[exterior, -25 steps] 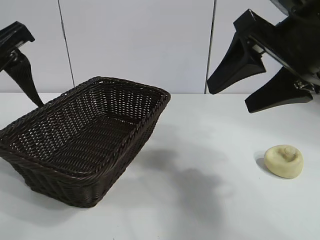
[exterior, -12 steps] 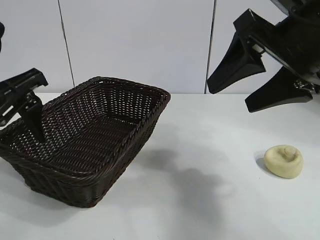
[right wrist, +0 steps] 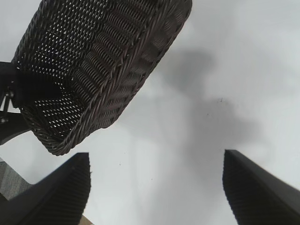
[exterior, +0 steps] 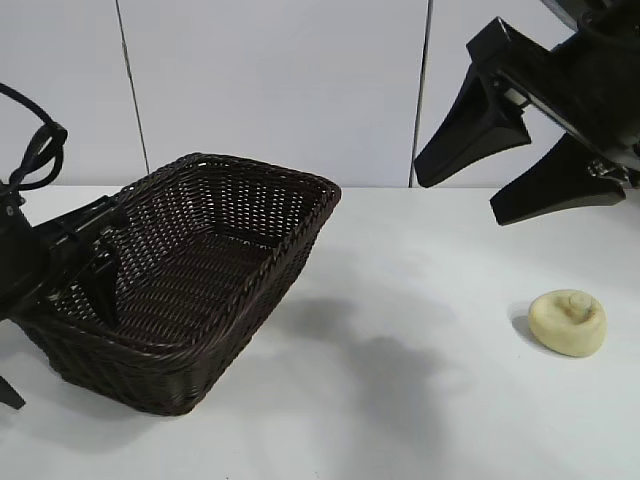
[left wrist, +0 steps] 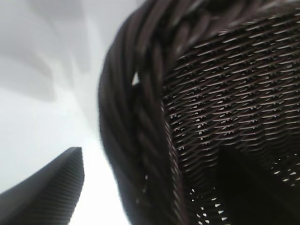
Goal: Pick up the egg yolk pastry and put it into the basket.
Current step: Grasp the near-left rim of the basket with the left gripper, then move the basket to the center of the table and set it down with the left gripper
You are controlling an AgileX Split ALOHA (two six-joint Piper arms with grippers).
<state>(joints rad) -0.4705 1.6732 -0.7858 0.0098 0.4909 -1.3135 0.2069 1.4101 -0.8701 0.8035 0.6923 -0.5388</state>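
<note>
Pastry [exterior: 568, 322] lay alone on the white table [exterior: 420, 400] at the right of the scene, upright with its little knob on top, well apart from the basket [exterior: 230, 215] and touched by nothing. The dark wicker basket sat on the left half of the table, one corner pointing toward the far wall, its inside holding no pastry. The left gripper [exterior: 55, 300] was low at the basket's left end, straddling the braided rim: one finger [exterior: 100, 285] stood inside against the woven wall, and the other finger [left wrist: 51, 197] was outside over the bare table, as the left wrist view showed with the rim [left wrist: 136, 122] running between them. Its fingers stood apart on either side of that rim; whether they pressed the wicker could not be told. The right gripper [exterior: 500, 165] hung high at the upper right of the scene, above and to the left of the pastry, pointing down toward the table, its two black fingers [exterior: 465, 125] spread wide and holding nothing. From the right wrist view the basket lay far off past those open fingers, with plain table between.
</note>
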